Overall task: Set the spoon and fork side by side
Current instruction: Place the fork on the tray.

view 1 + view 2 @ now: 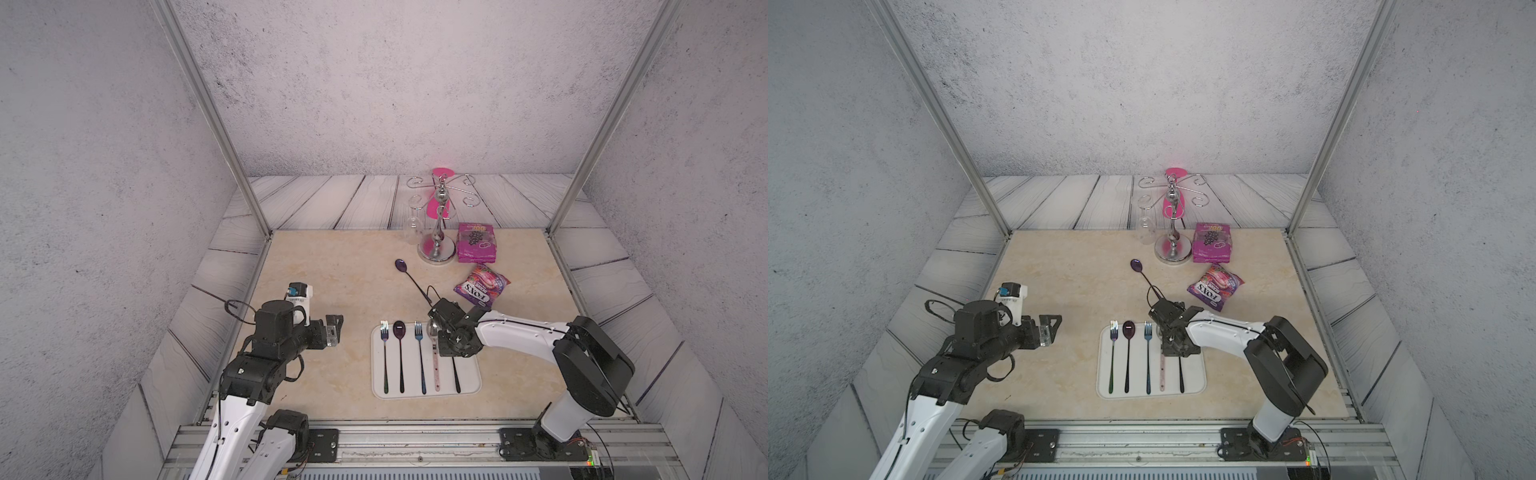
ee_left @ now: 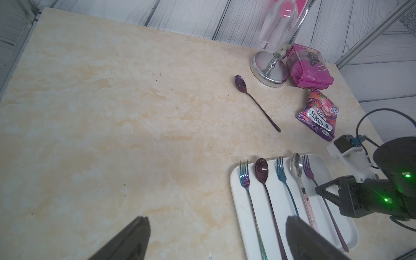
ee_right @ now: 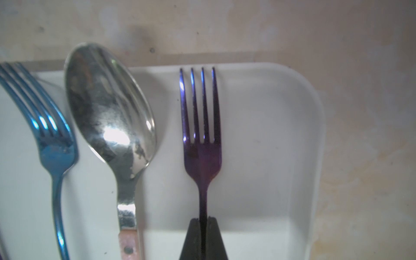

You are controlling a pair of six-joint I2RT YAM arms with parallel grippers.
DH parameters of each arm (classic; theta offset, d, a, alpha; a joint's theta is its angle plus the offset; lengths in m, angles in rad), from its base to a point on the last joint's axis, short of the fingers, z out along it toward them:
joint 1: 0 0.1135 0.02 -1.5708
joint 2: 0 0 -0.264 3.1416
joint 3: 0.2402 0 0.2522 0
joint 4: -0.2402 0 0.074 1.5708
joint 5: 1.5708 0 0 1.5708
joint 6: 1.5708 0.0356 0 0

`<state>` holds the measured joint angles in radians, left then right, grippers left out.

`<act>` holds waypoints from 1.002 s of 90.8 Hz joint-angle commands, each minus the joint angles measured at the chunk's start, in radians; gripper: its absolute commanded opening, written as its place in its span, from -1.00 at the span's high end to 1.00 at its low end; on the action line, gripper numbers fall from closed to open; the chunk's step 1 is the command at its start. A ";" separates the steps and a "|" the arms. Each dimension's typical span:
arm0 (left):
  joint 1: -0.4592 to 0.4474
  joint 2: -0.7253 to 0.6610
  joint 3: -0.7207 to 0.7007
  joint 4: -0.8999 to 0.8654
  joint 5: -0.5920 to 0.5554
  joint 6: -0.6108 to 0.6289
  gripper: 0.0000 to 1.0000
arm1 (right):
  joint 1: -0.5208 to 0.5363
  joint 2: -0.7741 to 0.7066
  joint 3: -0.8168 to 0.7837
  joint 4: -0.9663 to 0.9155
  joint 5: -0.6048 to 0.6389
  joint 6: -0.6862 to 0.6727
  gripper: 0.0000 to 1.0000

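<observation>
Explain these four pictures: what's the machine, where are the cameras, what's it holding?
Two robot arms with pincer grippers stand at a table. Two pictures come from one overhead camera pair; the other two come from a camera on each arm's wrist. On the table are a white tray of forks and spoons, a loose spoon, a pink snack pack, a purple snack pack, and a metal stand with a glass. The right gripper is shut on the handle of a purple fork in the tray, beside a silver spoon. The left gripper is open and holds nothing.
</observation>
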<state>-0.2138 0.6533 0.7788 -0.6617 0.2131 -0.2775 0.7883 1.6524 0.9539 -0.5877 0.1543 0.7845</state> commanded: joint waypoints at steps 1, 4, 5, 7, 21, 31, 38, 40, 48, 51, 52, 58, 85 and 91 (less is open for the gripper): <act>-0.006 -0.002 -0.009 0.006 0.003 -0.005 -0.99 | -0.003 0.018 0.020 -0.031 0.025 0.002 1.00; -0.005 -0.002 -0.008 0.005 0.005 -0.003 -0.99 | -0.004 0.019 0.019 -0.031 0.024 0.002 1.00; -0.005 -0.002 -0.008 0.004 0.004 -0.003 -0.99 | -0.004 0.018 0.019 -0.031 0.024 0.002 1.00; -0.005 -0.003 -0.007 0.004 0.004 -0.004 -0.99 | -0.004 0.018 0.018 -0.031 0.023 0.002 1.00; -0.006 -0.002 -0.007 0.004 0.003 -0.002 -0.99 | -0.006 0.023 0.020 -0.031 0.019 0.000 0.97; -0.004 -0.001 -0.007 0.004 0.003 -0.003 -0.99 | -0.007 0.027 0.021 -0.029 0.016 -0.002 0.93; -0.005 -0.002 -0.007 0.004 0.003 -0.003 -0.99 | -0.008 0.032 0.023 -0.030 0.014 -0.004 0.93; -0.005 -0.002 -0.007 0.004 0.002 -0.003 -0.99 | -0.008 0.034 0.024 -0.031 0.014 -0.004 0.92; -0.005 -0.004 -0.007 0.003 0.002 -0.004 -0.99 | -0.009 0.036 0.026 -0.031 0.011 -0.004 0.92; -0.005 -0.004 -0.008 0.004 0.003 -0.003 -0.99 | -0.010 0.037 0.026 -0.031 0.011 -0.004 0.91; -0.005 -0.003 -0.009 0.004 0.002 -0.004 -0.99 | -0.010 0.037 0.025 -0.031 0.011 -0.004 0.91; -0.006 -0.004 -0.008 0.002 0.002 -0.003 -0.99 | -0.011 0.034 0.024 -0.032 0.013 -0.004 0.86; -0.005 -0.007 -0.007 0.000 -0.001 -0.002 -0.99 | -0.010 0.013 0.022 -0.049 0.019 -0.009 0.50; -0.004 -0.007 -0.007 0.001 -0.001 -0.002 -0.99 | -0.009 -0.004 0.025 -0.063 0.025 -0.014 0.48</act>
<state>-0.2138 0.6533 0.7788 -0.6621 0.2127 -0.2775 0.7815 1.6741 0.9642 -0.6052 0.1593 0.7795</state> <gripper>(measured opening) 0.996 0.252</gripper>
